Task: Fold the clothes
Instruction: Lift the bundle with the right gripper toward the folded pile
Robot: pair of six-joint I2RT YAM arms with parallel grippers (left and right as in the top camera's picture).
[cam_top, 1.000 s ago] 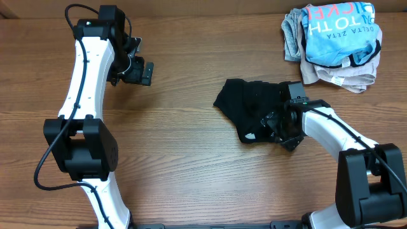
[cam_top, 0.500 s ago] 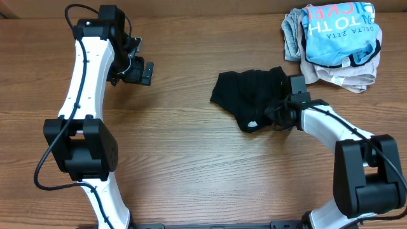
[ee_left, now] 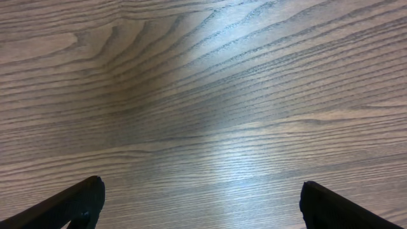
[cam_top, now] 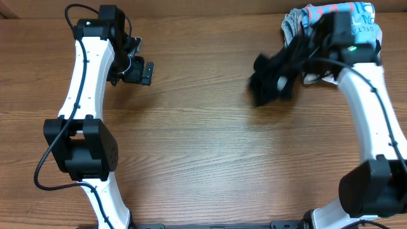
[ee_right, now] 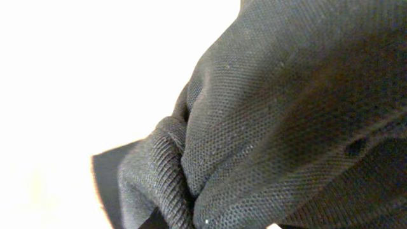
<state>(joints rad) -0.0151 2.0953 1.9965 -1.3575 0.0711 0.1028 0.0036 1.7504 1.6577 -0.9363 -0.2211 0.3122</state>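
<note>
- Step in hand: the right gripper holds the black garment bunched and raised above the table. No fold has been made yet.
- The garment hangs at the table's far right, just beside the pile of clothes and overlapping its near edge in the overhead view.
- The right jaws are hidden by cloth. Judging by the garment hanging from the gripper, it is clamped on fabric.
- The left gripper is spread wide and holds nothing. It hangs over bare wood at the far left, well apart from the garment.
- Next move, as a judgement: lay the garment down flat on open table and spread it. Only the right gripper is needed, so the left one can stay where it is.
- Risk: the garment could tangle with the pile.
- Hard to see: the garment is blurred overhead, so its type and shape are unclear.
- The right wrist view is filled with knit fabric against a washed-out white background, with no fingers visible.
- The right arm partly covers the pile. A light-blue printed shirt shows on top.
</note>
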